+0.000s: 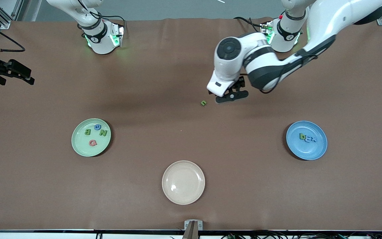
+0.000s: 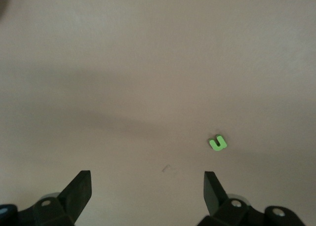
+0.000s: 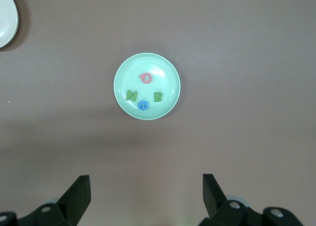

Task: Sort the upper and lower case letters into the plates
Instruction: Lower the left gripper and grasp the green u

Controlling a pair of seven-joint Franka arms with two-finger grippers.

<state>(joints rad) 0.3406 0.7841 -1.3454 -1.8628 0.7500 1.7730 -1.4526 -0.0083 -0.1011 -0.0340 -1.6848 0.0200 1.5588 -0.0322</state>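
Observation:
A small green letter [image 1: 203,103] [image 2: 217,143] lies alone on the brown table, near its middle. My left gripper [image 1: 230,95] [image 2: 147,179] hangs open and empty just beside it, toward the left arm's end. The mint green plate [image 1: 80,146] [image 3: 168,78] holds several letters: a green B [image 1: 87,132], a green N [image 1: 103,132], a blue one and a pink one. The sky blue plate [image 1: 307,151] holds a few green and blue letters [image 1: 307,137]. My right gripper [image 1: 18,74] [image 3: 146,181] waits open and empty, high over the right arm's end of the table.
A cream-beige plate [image 1: 183,182] [image 3: 6,18] with nothing in it sits nearest the front camera, between the two coloured plates. The arm bases [image 1: 101,36] stand along the table edge farthest from that camera.

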